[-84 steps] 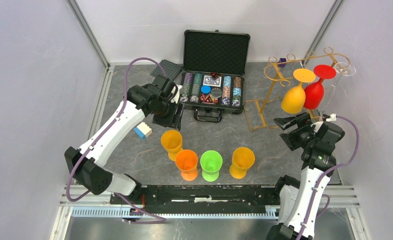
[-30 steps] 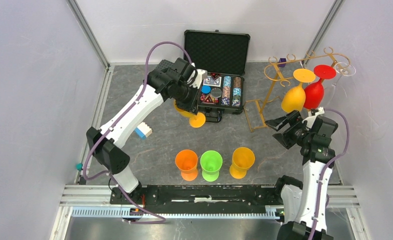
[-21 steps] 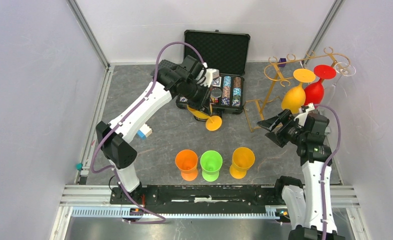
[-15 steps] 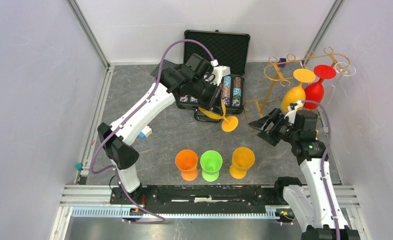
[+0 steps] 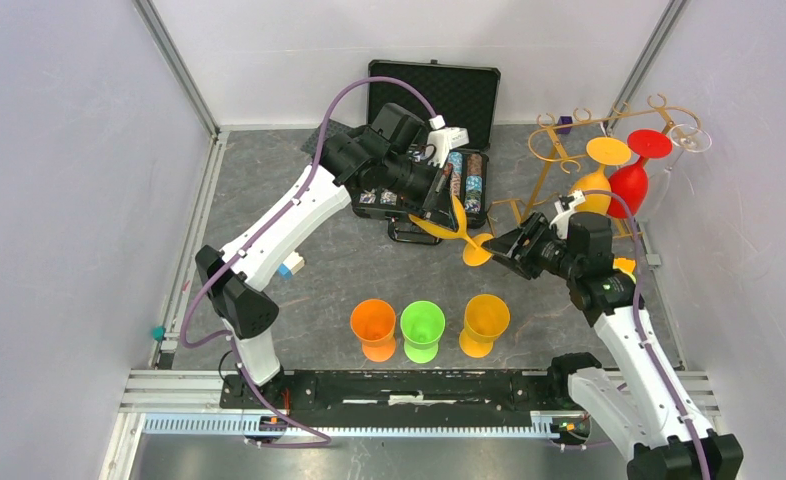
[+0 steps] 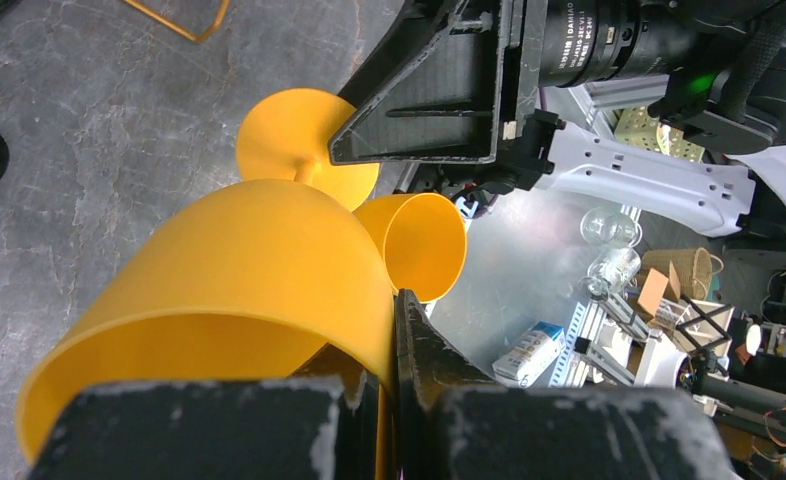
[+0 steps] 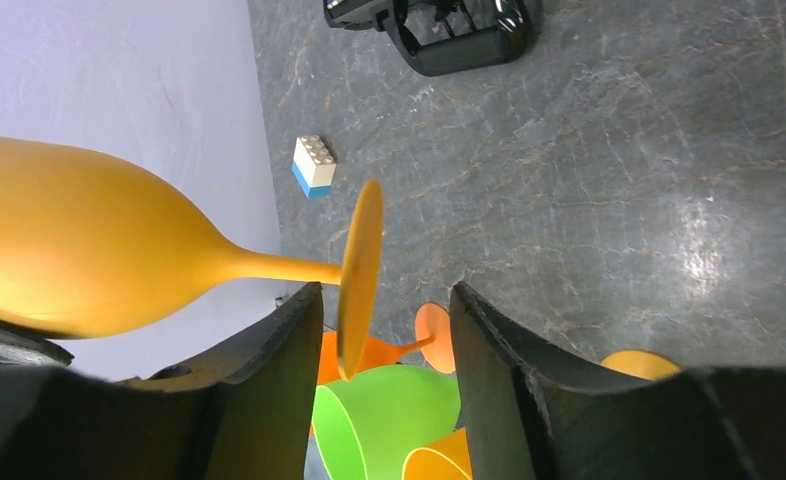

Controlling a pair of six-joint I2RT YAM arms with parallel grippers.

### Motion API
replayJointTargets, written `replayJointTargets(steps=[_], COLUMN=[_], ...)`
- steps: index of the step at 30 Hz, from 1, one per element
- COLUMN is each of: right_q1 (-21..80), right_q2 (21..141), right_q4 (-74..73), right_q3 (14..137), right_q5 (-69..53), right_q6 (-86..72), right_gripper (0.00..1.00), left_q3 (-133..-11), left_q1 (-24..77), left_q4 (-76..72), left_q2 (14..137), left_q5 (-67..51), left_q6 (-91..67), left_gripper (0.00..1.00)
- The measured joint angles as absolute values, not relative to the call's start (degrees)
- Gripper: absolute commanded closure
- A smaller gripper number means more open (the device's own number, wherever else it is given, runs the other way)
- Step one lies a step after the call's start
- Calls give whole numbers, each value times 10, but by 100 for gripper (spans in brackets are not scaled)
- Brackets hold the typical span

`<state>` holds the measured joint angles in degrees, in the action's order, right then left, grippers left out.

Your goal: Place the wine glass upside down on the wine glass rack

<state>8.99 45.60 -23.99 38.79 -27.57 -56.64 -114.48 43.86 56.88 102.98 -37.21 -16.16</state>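
The yellow-orange wine glass (image 5: pixel 449 222) lies sideways in the air above the table, its foot (image 5: pixel 476 250) pointing right. My left gripper (image 5: pixel 437 198) is shut on the bowl's rim (image 6: pixel 389 330), one finger inside the bowl and one outside. My right gripper (image 5: pixel 501 248) stands open with the foot disc (image 7: pixel 359 270) between its fingers, close to the left finger (image 7: pixel 269 380) and apart from the right finger (image 7: pixel 509 370). The gold wire wine glass rack (image 5: pixel 551 165) stands at the back right, behind the right gripper.
A yellow glass (image 5: pixel 597 160) and a red glass (image 5: pixel 631 180) hang upside down on the rack. Orange (image 5: pixel 374 327), green (image 5: pixel 421 330) and yellow (image 5: pixel 485 322) glasses stand near the front. An open black poker chip case (image 5: pixel 431 105) sits behind. A white-blue block (image 5: pixel 289 264) lies left.
My left arm carried the glass to the right and tipped it sideways. The right arm swung left to meet it, and its jaws narrowed around the foot.
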Motion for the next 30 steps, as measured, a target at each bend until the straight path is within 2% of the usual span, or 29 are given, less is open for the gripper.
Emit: replayJointTargets(steps=[4, 7, 9, 13, 16, 19, 22, 28, 30], right_q1=[106, 116, 121, 126, 126, 126, 126, 126, 126], right_q2=[460, 469, 475, 477, 477, 476, 468, 467, 468], right_q4=[-216, -202, -196, -197, -215, -237, -260, -352, -388], right_q3=[388, 388, 389, 396, 407, 425, 440, 496, 529], right_q5=[-267, -266, -267, -256, -244, -228, -209, -159, -131], right_q6=[-580, -587, -591, -592, -580, -562, -541, -459, -418], right_gripper=[62, 88, 100, 100, 100, 100, 100, 100, 100], left_q3=[-1145, -1145, -1145, -1145, -1143, -1140, -1132, -1104, -1097], left_q1=[440, 440, 440, 440, 441, 441, 441, 441, 441], left_q4=[561, 555, 556, 554, 551, 549, 547, 546, 545], left_q2=[1030, 1030, 1030, 1030, 1030, 1030, 1027, 1001, 989], left_q5=[-382, -385, -384, -381, -376, -362, -339, -272, -247], left_q6=[-162, -162, -162, -162, -162, -160, -159, -149, -145], left_gripper=[95, 92, 84, 56, 39, 27, 23, 1, 0])
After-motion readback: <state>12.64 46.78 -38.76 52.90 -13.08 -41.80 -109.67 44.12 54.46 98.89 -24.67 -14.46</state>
